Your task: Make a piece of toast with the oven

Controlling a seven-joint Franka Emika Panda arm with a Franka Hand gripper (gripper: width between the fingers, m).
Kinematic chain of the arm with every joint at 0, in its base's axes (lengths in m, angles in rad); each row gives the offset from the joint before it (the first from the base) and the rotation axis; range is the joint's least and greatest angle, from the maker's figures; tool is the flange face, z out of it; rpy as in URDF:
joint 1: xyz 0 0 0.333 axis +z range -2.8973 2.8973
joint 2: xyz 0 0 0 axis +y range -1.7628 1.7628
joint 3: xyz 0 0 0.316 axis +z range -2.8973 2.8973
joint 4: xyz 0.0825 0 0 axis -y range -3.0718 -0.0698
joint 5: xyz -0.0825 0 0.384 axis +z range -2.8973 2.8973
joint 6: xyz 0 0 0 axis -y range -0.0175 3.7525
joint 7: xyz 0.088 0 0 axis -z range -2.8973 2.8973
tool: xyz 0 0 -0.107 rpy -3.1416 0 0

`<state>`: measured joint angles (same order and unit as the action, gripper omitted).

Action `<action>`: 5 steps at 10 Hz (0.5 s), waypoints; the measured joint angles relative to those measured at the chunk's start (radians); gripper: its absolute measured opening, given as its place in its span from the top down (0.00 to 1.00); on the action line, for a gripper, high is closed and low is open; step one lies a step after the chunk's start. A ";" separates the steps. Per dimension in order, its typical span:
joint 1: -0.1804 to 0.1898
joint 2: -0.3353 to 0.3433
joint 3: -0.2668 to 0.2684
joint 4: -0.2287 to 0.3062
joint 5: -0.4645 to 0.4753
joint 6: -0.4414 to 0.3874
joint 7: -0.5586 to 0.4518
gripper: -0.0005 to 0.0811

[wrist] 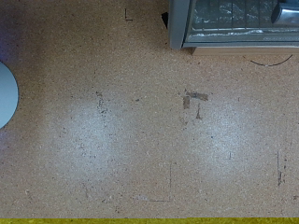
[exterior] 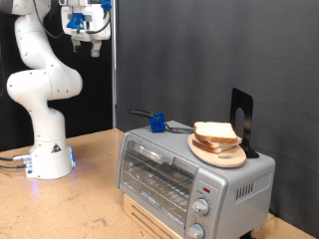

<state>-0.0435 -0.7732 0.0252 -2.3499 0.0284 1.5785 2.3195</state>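
The silver toaster oven (exterior: 189, 174) stands on the wooden table at the exterior view's lower right, with its glass door shut and two round knobs on its front. Two slices of pale bread (exterior: 215, 131) with tan crusts lie on a round wooden plate (exterior: 219, 154) on top of the oven. My gripper (exterior: 88, 44) hangs high at the exterior view's top left, far from the oven. It is open and holds nothing. The wrist view looks straight down at the table and catches only an edge of the oven (wrist: 234, 28). The fingers do not show there.
A blue clip-like object (exterior: 158, 123) on a dark handle lies on top of the oven. A black stand (exterior: 242, 118) rises on the oven beside the plate. The arm's white base (exterior: 50, 159) stands on the table (wrist: 140, 121) at the left, with a dark curtain behind.
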 joint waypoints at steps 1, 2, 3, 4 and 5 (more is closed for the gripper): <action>0.007 -0.001 -0.001 0.000 0.000 0.000 -0.077 0.00; 0.024 -0.002 -0.008 0.002 0.000 0.000 -0.190 0.00; 0.042 -0.004 -0.021 0.005 -0.004 0.001 -0.305 0.00; 0.056 -0.002 -0.040 0.004 -0.013 0.014 -0.429 0.00; 0.070 0.005 -0.065 -0.003 -0.021 0.058 -0.558 0.00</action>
<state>0.0264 -0.7685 -0.0397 -2.3527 0.0072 1.6361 1.7618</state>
